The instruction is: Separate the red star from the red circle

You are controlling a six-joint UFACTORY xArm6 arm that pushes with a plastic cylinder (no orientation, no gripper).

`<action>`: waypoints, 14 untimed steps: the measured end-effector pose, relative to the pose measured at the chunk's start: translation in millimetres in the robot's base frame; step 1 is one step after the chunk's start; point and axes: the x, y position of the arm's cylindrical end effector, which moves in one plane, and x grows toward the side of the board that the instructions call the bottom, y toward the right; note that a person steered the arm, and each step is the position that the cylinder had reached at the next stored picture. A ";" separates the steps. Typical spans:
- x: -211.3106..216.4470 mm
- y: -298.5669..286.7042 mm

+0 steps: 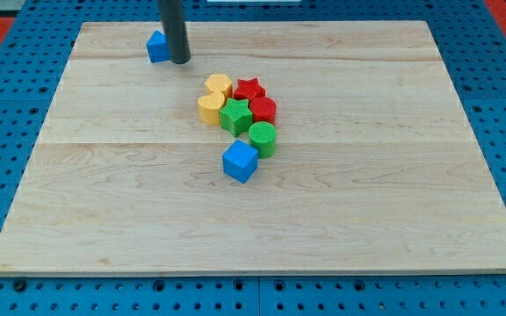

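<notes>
The red star [249, 89] lies at the upper right of a tight cluster near the middle of the wooden surface [393, 202]. The red circle [263, 110] sits just below it, toward the view's bottom, and the two appear to touch. Both look like small, stiff, light blocks, probably of plastic or painted wood, so the star should slide easily on the smooth boards and may turn when it is pushed off its centre. There are no jaws on this arm, so nothing can be held; the rod can only push. A good place to push seems to be the star's lower edge, next to the circle, driving it toward the view's top.

Around the star, a yellow block [219, 85] stands just at its left and another yellow block [210, 109] below that one. The green star [235, 116] touches the red circle's left side, a green cylinder [263, 139] is below the circle, and a blue cube [241, 161] lies farther down. These neighbours leave little room for the tip between star and circle.

The tip [180, 61] is well apart from the star, up and left of it, just beside a small blue block [156, 46].
</notes>
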 end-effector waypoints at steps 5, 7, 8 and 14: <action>-16.8 -48.6; 19.5 -16.8; 34.1 39.3; 119.8 144.7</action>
